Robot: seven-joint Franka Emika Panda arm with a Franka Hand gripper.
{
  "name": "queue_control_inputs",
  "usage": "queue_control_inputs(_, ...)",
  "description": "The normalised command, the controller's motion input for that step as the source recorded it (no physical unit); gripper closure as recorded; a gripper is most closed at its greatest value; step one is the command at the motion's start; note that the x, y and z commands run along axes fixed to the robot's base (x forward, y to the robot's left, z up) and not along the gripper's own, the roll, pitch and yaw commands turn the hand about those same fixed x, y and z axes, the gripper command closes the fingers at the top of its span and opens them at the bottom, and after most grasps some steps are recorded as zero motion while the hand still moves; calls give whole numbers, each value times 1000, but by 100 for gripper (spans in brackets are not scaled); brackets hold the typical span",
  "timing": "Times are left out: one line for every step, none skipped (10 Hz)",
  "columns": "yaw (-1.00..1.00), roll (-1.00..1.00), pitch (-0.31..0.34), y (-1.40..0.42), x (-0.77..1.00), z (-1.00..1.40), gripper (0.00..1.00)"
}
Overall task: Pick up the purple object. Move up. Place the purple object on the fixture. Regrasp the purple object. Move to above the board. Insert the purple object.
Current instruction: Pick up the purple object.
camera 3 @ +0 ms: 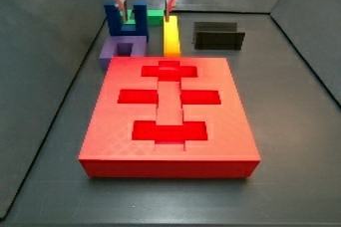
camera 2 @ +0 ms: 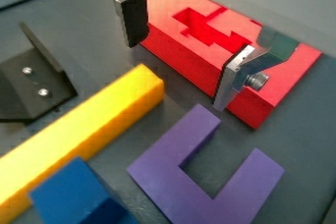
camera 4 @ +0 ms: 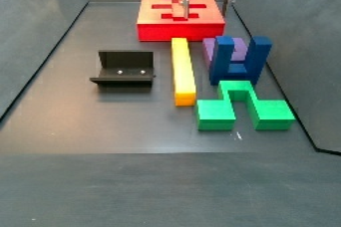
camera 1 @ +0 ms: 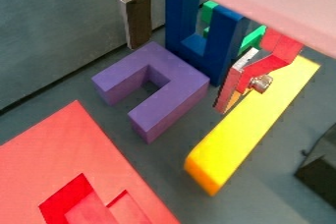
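The gripper [camera 2: 184, 46] hangs wide open and empty, just above the purple U-shaped plastic block [camera 1: 153, 86]. That block lies flat on the grey floor, not touching the long yellow bar [camera 2: 82, 132], beside the big red recessed board [camera 3: 170, 116]. The black bracket fixture [camera 4: 123, 70] stands well apart.
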Motion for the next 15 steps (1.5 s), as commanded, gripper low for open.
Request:
queue_control_inputs(0,0,0,-134,37,-206,0)
queue_control_inputs(0,0,0,-177,0,-314,0)
queue_control_inputs(0,0,0,-143,0,-446,0)
queue_control_inputs(0,0,0,-126,0,-423,0)
queue_control_inputs(-20,0,11,-109,-26,-491,0)
queue_control_inputs(-74,1,23,-80,-60,-446,0)
queue_control_inputs(-71,0,43,-17,-71,-369,0)
queue_control_inputs(-140,24,86,-43,-123,-309,0)
queue_control_inputs(-74,0,61,-43,-291,-151,0)
queue_control_inputs(0,0,0,-34,-249,0,0)
queue_control_inputs(0,0,0,-23,-143,-54,0)
queue_control_inputs(0,0,0,-3,-23,-106,0)
queue_control_inputs(0,0,0,0,0,-231,0)
queue_control_inputs(0,0,0,0,0,-294,0)
queue_control_inputs(0,0,0,0,0,-274,0)
